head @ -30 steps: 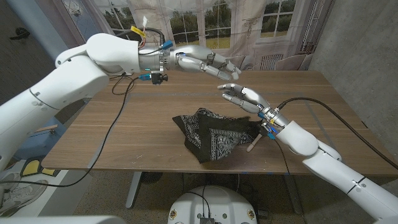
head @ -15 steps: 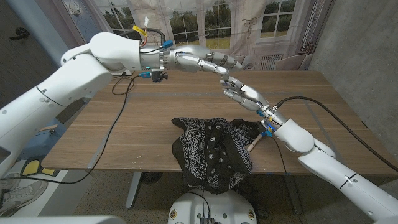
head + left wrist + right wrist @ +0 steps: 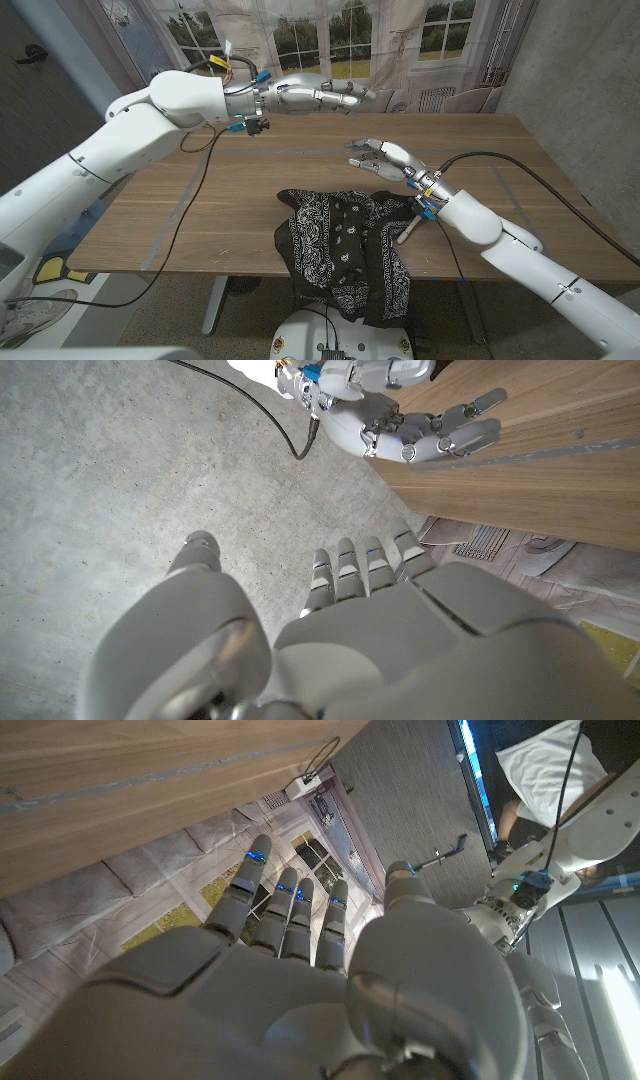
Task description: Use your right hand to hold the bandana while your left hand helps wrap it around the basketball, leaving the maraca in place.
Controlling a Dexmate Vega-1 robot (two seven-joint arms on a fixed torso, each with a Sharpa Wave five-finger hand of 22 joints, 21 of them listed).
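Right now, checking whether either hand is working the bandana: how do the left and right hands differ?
The left hand is raised high over the table's far side; the right hand hangs lower, just beyond the bandana. The left hand's fingers stretch out nearly straight; the right hand's curl slightly. Both are empty and touch nothing.

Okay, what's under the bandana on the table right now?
The black patterned bandana lies heaped at the table's near edge, part hanging over it. A wooden handle, likely the maraca's, pokes out at its right side. Whether the basketball lies underneath is hidden by the cloth.
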